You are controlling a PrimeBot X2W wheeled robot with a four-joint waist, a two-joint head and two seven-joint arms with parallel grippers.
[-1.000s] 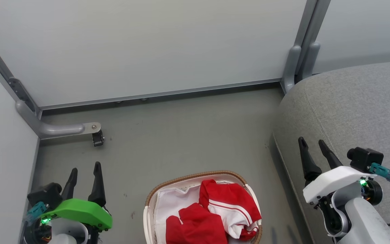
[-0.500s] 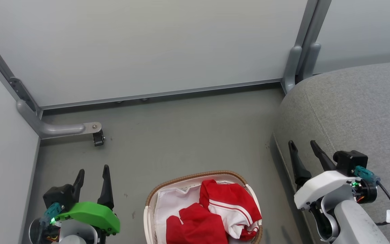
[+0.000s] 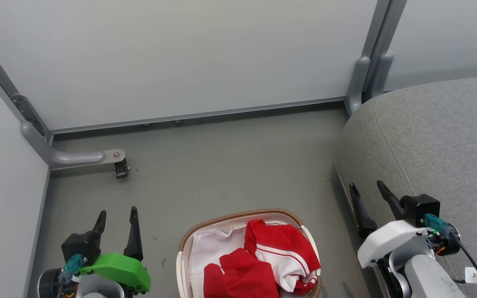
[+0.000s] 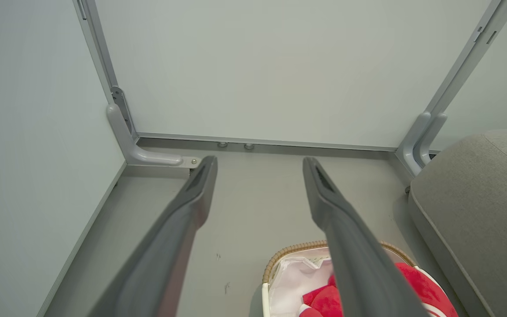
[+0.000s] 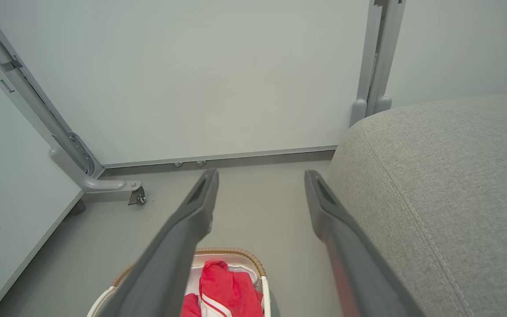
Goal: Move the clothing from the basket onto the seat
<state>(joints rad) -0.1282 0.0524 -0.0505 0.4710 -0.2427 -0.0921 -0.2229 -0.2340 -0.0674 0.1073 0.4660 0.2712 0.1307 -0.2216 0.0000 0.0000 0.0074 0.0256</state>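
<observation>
Red clothing (image 3: 263,258) with white panels and stripes lies heaped in the cream basket (image 3: 238,216), whose brown woven rim and white liner show at the bottom centre of the head view. The grey seat (image 3: 437,140) fills the right side. My left gripper (image 3: 116,215) hangs open over the floor, left of the basket. My right gripper (image 3: 367,188) stands open beside the seat's left edge, right of the basket. In the left wrist view the clothing (image 4: 416,288) and basket (image 4: 280,257) sit low right; in the right wrist view the clothing (image 5: 227,286) lies bottom centre beside the seat (image 5: 447,189).
Pale partition panels close off the back and left. A grey metal foot with a small caster (image 3: 120,169) juts onto the floor at the left corner. A grey post (image 3: 364,78) stands at the back beside the seat. Bare grey floor (image 3: 230,165) lies beyond the basket.
Both arms have drawn back toward the bottom of the head view: the left gripper down and slightly right, the right gripper down and left. Both stay open. Basket and clothing have not moved.
</observation>
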